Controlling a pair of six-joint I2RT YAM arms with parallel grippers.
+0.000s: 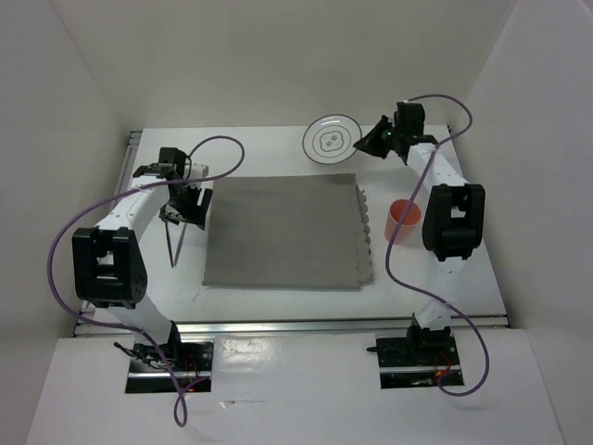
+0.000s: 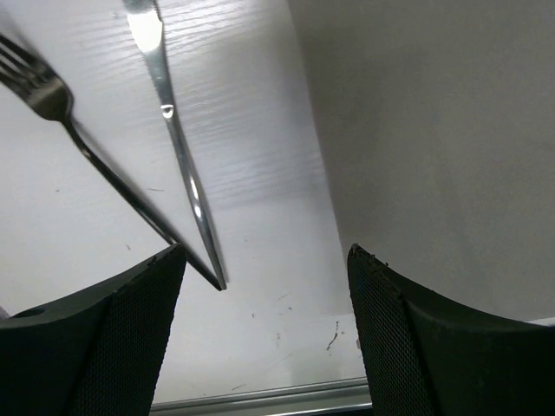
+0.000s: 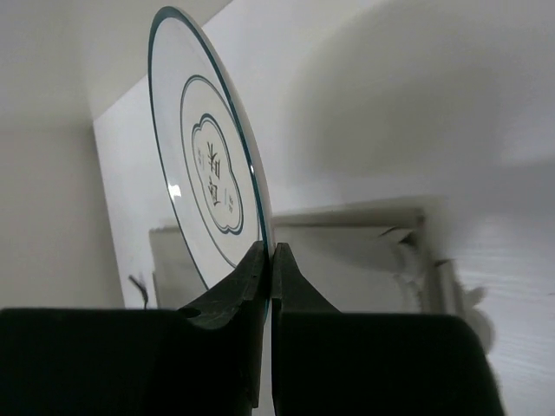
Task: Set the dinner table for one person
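Barely begun: pinching plate [image 1: 332,139] rim in right gripper [image 3: 270,256] beyond mat [image 1: 283,232], hovering spread-jawed left gripper [image 2: 264,260] over fork [image 2: 52,95] and knife [image 2: 173,130], leaving cup [image 1: 404,221] beside mat.

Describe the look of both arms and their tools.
Both the left arm and right arm have white links, boxy black joint housings and a looping purple cable. The left tool and right tool have black fingers; the left's show a fine mesh texture.
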